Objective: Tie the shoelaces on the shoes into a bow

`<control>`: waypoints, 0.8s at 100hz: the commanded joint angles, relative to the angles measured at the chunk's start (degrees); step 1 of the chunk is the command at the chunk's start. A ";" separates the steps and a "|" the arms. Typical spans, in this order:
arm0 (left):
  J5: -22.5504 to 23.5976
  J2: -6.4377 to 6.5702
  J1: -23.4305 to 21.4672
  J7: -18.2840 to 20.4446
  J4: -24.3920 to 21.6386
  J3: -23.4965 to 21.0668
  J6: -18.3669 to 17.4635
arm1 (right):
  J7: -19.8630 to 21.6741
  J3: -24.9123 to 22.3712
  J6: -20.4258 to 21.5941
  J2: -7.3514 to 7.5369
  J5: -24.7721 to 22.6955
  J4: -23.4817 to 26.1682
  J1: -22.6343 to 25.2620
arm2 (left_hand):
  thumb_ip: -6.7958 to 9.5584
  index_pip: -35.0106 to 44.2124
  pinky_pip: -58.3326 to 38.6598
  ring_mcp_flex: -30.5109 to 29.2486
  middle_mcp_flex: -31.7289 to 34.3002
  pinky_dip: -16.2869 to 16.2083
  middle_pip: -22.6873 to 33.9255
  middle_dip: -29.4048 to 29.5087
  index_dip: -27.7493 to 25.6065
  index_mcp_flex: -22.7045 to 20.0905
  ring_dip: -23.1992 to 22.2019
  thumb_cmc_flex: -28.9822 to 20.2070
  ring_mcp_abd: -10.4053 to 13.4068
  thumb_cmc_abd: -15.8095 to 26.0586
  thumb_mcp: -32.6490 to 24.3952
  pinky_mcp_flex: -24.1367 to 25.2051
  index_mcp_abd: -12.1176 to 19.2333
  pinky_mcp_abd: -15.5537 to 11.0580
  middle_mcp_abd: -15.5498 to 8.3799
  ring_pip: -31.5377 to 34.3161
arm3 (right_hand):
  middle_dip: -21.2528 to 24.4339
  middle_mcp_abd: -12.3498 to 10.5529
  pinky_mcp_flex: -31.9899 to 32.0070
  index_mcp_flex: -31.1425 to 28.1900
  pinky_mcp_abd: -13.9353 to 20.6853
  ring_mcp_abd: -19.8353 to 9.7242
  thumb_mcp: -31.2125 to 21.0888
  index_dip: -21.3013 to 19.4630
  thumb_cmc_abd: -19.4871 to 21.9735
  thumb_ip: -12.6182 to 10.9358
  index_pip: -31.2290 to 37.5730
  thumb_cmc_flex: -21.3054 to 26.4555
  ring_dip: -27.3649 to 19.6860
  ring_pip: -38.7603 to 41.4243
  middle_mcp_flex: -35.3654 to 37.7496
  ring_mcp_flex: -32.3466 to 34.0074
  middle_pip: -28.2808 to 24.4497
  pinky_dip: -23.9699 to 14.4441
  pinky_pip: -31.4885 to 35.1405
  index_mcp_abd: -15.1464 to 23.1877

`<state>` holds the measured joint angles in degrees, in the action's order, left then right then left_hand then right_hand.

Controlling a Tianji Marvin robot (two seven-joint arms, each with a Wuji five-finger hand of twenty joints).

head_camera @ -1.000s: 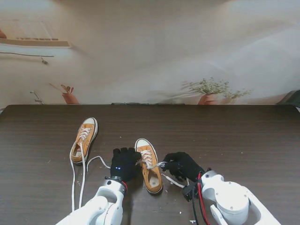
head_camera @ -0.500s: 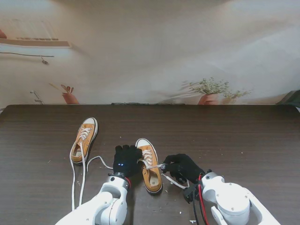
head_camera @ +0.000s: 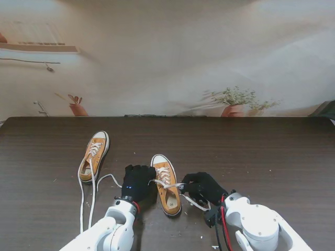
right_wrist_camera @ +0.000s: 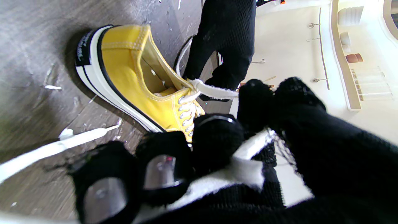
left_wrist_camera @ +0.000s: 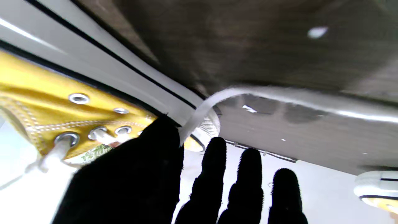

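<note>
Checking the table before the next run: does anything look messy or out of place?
Yes. The far yellow canvas shoe on the left lies unlaced, its white laces trailing toward me across the dark wooden table. Small white scraps litter the wood.

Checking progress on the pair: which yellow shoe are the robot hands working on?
The nearer shoe, flanked by the left robot hand and right robot hand. The other shoe lies farther left, untouched, laces trailing loose.
</note>
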<state>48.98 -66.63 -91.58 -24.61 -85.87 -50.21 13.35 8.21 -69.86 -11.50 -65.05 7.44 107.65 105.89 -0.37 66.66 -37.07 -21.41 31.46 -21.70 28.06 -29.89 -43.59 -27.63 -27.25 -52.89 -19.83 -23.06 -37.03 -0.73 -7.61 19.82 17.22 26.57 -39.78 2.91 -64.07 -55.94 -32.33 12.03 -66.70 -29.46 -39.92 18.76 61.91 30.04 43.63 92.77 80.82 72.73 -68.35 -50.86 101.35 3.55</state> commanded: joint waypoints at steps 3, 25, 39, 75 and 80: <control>-0.09 0.58 -1.53 0.45 -1.01 -0.80 0.30 | 0.73 0.23 -0.11 0.06 0.39 0.21 0.25 | 4.04 3.31 2.62 -0.92 1.72 1.63 -0.26 -0.84 -5.60 2.56 1.70 3.59 -2.02 -1.35 -6.27 0.19 -4.52 2.68 2.64 -1.17 | -0.96 -0.22 -2.07 0.39 -1.27 0.24 0.29 0.07 0.84 -1.53 1.19 0.69 0.84 2.19 2.55 1.86 -0.98 -0.75 5.44 1.82; 0.40 0.86 -3.27 0.88 -2.82 -2.64 0.12 | 0.55 0.57 -0.38 0.00 0.57 0.13 0.14 | 19.49 7.21 -1.31 -5.70 4.47 1.57 6.33 -7.76 -17.10 2.04 -1.24 11.59 -2.78 -0.02 -14.28 -3.22 -6.33 4.77 3.01 4.22 | -0.84 0.04 -1.90 0.40 -1.88 0.77 0.32 -0.06 0.99 -1.53 1.15 0.76 0.61 1.61 2.55 1.84 -0.65 -0.60 4.54 1.76; 0.83 0.62 -3.41 -1.54 -2.23 -3.02 -1.01 | 0.56 0.62 -0.67 -0.02 0.69 0.12 0.09 | 29.16 9.19 -5.95 -11.36 11.41 -0.55 8.61 -10.09 -19.81 -5.50 -2.80 17.88 -4.02 -3.91 -24.79 -6.90 -7.00 8.11 3.84 7.82 | -0.67 0.29 -1.72 0.48 -2.70 1.28 0.44 -0.16 1.06 -1.53 1.08 0.82 0.31 0.89 2.48 1.83 -0.24 -0.32 3.24 1.84; 1.64 -1.05 -0.64 -14.50 4.08 -1.85 -6.11 | 0.68 0.54 -1.09 -0.03 0.92 0.12 0.11 | 47.66 13.61 -6.23 -20.58 26.59 -0.82 7.60 -19.11 -24.43 -26.92 -4.09 65.29 -3.34 62.69 -48.90 -9.67 -4.73 10.51 2.49 12.18 | -0.53 0.75 -1.50 0.54 -3.90 1.87 0.55 -0.30 1.13 -1.58 1.03 1.07 -0.17 -0.10 2.29 1.81 0.08 0.11 1.25 1.48; 1.20 -1.48 0.25 -16.61 5.64 -1.29 -7.29 | 0.70 0.52 -1.07 -0.02 0.91 0.12 0.12 | 48.83 15.35 -5.84 -20.76 25.92 -0.52 6.97 -13.55 -22.88 -27.68 -3.13 64.90 -2.76 62.99 -49.80 -10.35 -4.16 10.37 2.13 10.49 | -0.52 0.66 -1.50 0.53 -3.94 1.91 0.52 -0.31 1.20 -1.60 1.04 1.08 -0.19 -0.13 2.32 1.82 0.05 0.11 1.22 1.40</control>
<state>50.75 -67.26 -92.50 -42.18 -80.87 -51.82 6.77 8.09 -69.26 -12.35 -65.12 8.19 107.61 105.85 45.83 78.36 -44.08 -42.66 57.93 -23.09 36.09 -48.44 -67.03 -51.85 -30.34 9.65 -23.66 21.28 -76.07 -11.55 -14.19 26.92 19.34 39.17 -39.79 3.15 -64.07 -55.94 -34.27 13.43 -66.69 -29.46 -39.58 18.76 61.91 30.06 43.63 92.17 80.82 72.74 -68.26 -50.87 100.76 3.53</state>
